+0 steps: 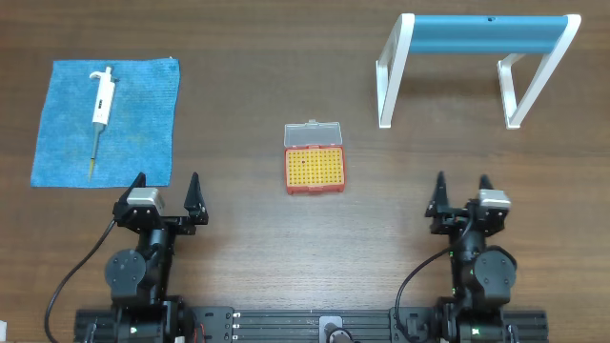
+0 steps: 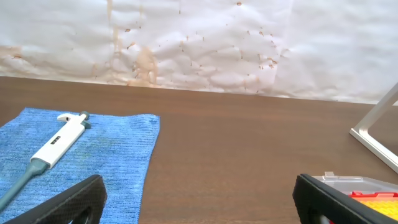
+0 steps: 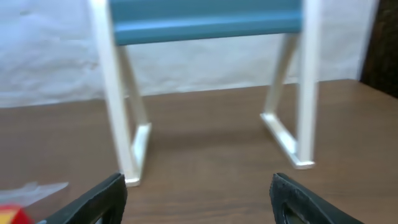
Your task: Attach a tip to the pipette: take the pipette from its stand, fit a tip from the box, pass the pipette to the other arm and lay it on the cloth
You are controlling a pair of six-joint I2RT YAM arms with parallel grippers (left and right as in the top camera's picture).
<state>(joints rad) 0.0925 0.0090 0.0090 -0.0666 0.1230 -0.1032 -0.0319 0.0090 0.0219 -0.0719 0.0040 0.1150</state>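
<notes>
On the blue cloth [image 1: 143,124] at far left: pipette [image 1: 101,98] lying flat, narrow end toward the arms, yellowish tip [image 1: 92,171] seemingly fitted. Mid-table: orange tip box [image 1: 314,170], clear lid open; far right: white-and-blue stand [image 1: 481,36]. Near the bases: left gripper [image 1: 167,179] and right gripper [image 1: 462,178], both spread wide, holding nothing.

Looking straight at the pipette stand [image 3: 205,18], sitting upright on the brown table [image 3: 205,124], white legs planted, blue bar running across. Holding the right gripper [image 3: 199,199] low over the wood, dark fingers [image 3: 93,202] spread wide apart. Catching a red corner of the tip box [image 3: 11,216] and its clear lid [image 3: 37,186] just beside one finger. Taking in a pale wall [image 3: 50,62] behind.
</notes>
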